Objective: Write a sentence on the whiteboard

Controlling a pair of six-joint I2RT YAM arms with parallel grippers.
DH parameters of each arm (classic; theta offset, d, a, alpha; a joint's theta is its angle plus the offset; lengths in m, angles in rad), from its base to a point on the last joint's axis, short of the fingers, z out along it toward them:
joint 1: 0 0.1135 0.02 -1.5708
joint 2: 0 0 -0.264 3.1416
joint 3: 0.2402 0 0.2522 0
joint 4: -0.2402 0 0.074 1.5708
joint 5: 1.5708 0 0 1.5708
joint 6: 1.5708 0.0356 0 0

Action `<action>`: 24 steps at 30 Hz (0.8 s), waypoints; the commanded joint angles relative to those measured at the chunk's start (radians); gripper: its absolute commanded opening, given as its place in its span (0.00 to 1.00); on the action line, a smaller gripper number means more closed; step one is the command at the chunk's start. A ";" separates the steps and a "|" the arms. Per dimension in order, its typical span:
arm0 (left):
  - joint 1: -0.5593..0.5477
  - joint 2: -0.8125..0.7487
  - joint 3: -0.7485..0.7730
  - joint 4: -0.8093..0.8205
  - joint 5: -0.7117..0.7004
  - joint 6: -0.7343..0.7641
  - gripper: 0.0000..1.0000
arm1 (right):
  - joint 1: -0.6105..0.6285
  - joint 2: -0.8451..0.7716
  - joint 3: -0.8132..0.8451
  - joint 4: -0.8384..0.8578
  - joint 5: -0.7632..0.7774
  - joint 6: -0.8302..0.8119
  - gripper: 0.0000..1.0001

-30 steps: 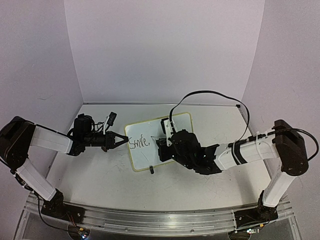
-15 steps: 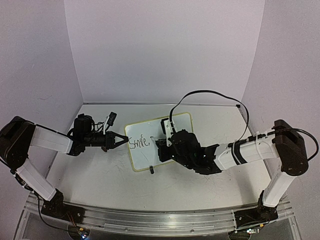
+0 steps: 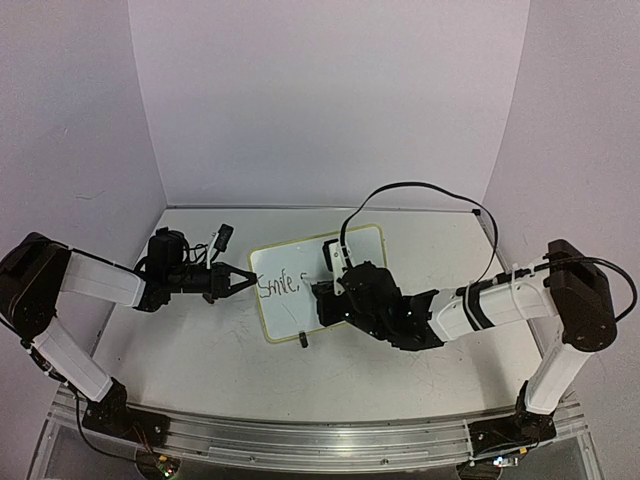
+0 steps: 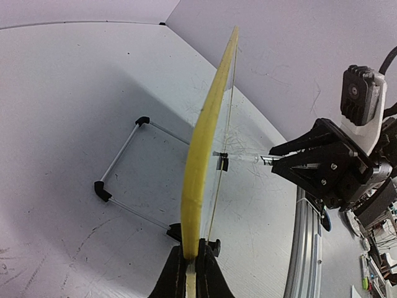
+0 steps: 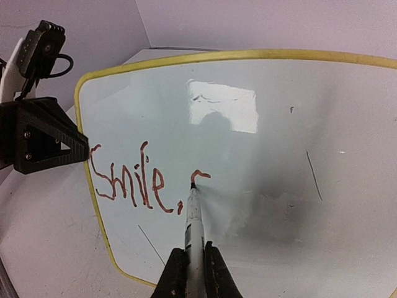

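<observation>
Pale lilac walls [image 3: 320, 100] close in a scuffed white counter [image 3: 200, 350], and both arms reach inward from its near edge. Toward the back of the counter, about midway between the arms, the whiteboard [image 3: 283, 310] is propped at a tilt on a thin wire stand [image 4: 124, 161] with black feet.

The left gripper [image 3: 248, 280] is pressed together on the board's yellow-green rim at its left edge, steadying it. The right gripper [image 5: 192, 261] is pinching a marker [image 5: 194, 217], and the tip rests against the board face just right of the writing.

The sentence [image 5: 133, 183] reads only "Smile," at this point. Beside the comma is a small hooked stroke [image 5: 200, 175], which I take to be the top of the next letter. The ink looks dark from above and reddish from the right wrist.

The step in hand looks like the start of the second word, so much of the line is not yet written. The next move calls for light, even tip pressure while the stroke curves down and back. The letter should stay level with "Smile," and the left grip has to stay firm so the board does not rock.
</observation>
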 commanded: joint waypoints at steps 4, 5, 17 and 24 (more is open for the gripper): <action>-0.006 -0.014 0.014 -0.057 -0.013 0.017 0.00 | -0.003 -0.015 -0.017 -0.027 0.024 0.023 0.00; -0.005 -0.015 0.014 -0.057 -0.014 0.016 0.00 | -0.002 -0.017 -0.018 -0.030 0.029 0.025 0.00; -0.005 -0.007 0.019 -0.057 -0.012 0.018 0.00 | -0.002 -0.038 -0.033 -0.056 0.073 0.043 0.00; -0.005 -0.004 0.024 -0.057 -0.009 0.017 0.00 | -0.002 -0.042 -0.042 -0.065 0.067 0.050 0.00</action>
